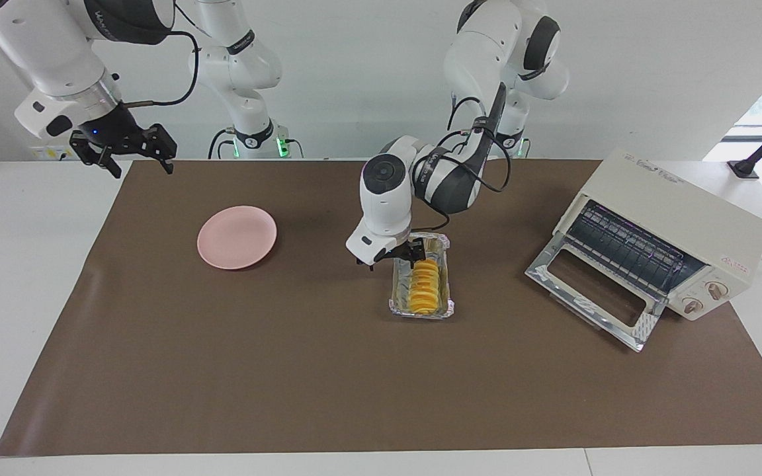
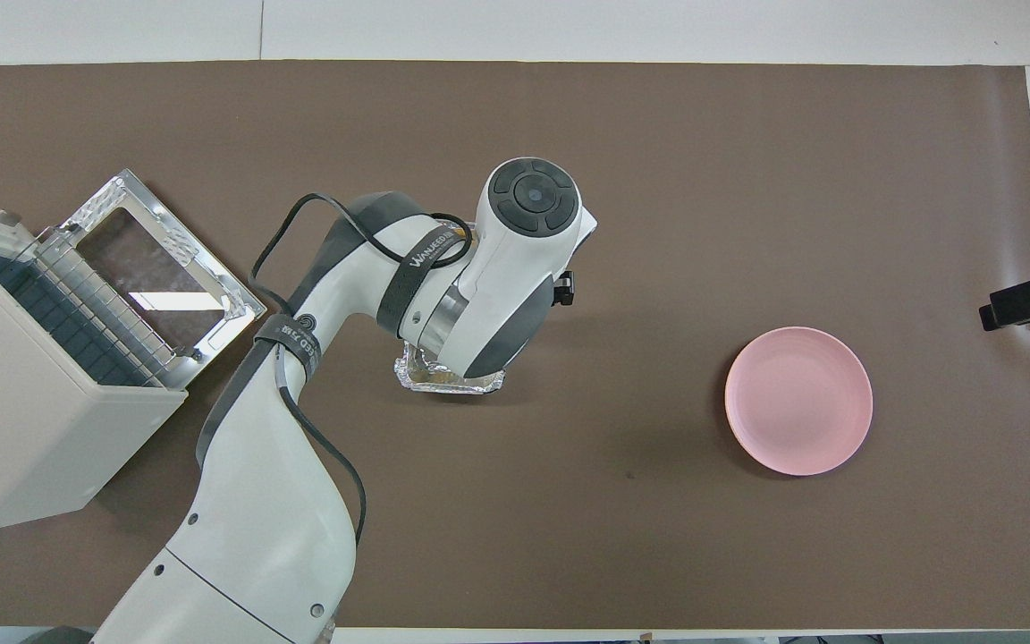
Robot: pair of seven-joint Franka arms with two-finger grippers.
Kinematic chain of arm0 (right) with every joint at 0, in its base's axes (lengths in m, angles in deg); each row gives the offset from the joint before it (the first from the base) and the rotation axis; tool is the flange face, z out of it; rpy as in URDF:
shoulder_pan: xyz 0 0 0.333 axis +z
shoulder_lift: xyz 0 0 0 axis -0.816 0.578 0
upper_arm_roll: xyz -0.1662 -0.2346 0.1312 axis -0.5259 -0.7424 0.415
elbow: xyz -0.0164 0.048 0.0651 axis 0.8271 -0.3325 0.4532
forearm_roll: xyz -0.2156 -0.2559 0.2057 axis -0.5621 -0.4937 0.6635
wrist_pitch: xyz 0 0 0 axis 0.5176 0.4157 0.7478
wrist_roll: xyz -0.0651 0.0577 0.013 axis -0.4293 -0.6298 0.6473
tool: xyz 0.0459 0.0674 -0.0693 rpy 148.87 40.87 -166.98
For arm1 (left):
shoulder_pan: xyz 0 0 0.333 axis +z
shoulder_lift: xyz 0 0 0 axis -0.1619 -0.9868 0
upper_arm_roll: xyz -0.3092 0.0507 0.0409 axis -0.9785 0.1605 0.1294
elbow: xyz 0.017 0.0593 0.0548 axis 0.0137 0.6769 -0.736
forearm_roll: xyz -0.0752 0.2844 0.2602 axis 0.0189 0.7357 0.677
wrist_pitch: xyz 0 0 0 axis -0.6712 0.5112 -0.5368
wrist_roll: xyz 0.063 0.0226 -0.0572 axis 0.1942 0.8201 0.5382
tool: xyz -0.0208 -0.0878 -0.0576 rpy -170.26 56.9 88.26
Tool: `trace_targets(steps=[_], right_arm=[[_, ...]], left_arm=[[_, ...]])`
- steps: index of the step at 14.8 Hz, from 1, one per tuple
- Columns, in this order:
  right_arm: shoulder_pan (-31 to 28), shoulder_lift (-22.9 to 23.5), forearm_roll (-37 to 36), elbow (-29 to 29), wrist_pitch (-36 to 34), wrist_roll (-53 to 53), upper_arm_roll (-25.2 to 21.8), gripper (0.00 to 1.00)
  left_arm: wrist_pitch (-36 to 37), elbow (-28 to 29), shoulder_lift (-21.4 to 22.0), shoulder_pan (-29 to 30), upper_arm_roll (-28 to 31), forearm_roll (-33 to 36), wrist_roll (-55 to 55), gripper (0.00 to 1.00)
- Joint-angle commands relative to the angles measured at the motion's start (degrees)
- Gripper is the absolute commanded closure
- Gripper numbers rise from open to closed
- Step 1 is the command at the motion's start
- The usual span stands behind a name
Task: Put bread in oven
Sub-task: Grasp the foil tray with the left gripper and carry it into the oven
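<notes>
- The bread (image 1: pixel 424 286) lies in the foil tray (image 1: pixel 396 295) mid-table, long axis running toward and away from the robots, with the oven (image 1: pixel 675 228) standing door-down at the left arm's end.
- Left gripper (image 1: pixel 391 257) hangs low over the tray's robot-side end, fingers spread wide, holding nothing (one finger sits outside the tray wall).
- The loaf lies just off the fingertips, so the left arm is plainly nearer.
- That arm is folded low, wrist pointing down.
- Right gripper (image 1: pixel 135 156) waits, open and empty, over the table edge near the pink plate (image 1: pixel 237 237).
</notes>
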Motion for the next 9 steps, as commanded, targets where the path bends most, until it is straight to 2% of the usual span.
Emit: trace_targets(steps=[1,3,5,7,8,9], right_arm=[[-0.7,0.6,-1.0,1.0,-0.3,1.0,0.6,0.0],[-0.7,0.5,-1.0,1.0,-0.6,0.9,0.6,0.0],[-0.7,0.5,-0.9,1.0,-0.8,0.9,0.6,0.0],[-0.7,0.3,-0.8,0.8,-0.9,0.9,0.6,0.0],[-0.7,0.3,-0.9,0.8,-1.0,1.0,0.6,0.0],[-0.7,0.3,-0.9,0.8,-1.1,1.0,0.6,0.0]], left_arm=[[-4.3,5.4,2.1,-1.2,0.6,1.0,0.6,0.0],[-4.5,5.7,2.1,-1.3,0.5,1.0,1.0,0.03],[-5.4,7.3,2.8,-1.3,0.5,1.0,1.5,0.23],[-5.5,8.8,3.4,-1.6,0.5,1.0,1.5,0.81],[-5.1,8.8,3.5,-1.6,0.5,1.0,1.6,1.0],[-5.1,9.0,3.6,-1.7,0.5,1.0,1.8,1.0]])
